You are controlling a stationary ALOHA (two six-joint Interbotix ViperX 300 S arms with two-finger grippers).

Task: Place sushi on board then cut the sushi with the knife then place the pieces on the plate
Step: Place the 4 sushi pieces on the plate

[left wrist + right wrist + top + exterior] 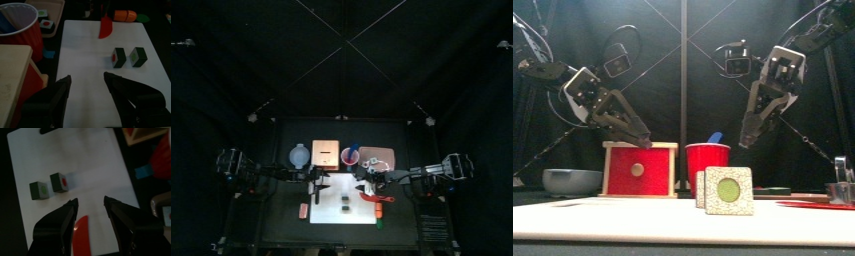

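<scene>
— Well, where is everything?
— Your white board [87, 45] is in the middle. The pink plate [374, 156] is far behind it, a bit right.
— My grippers?
— Left gripper [87, 77] and right gripper [90, 201] hang wide open, holding nothing. The red knife [81, 235] lies on the board's right. Two sushi pieces [121, 57] sit between them, lined near to far. I think your right arm is closer to the plate.

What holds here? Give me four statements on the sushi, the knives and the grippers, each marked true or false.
1. Two dark green toy sushi pieces sit on the white cutting board. True.
2. The left gripper grips the red toy knife. False: its jaws are open and empty, and the knife lies on the board.
3. The blue toy knife stands in the red cup. True.
4. The pieces are stacked. False: they stand side by side, slightly apart.
</scene>
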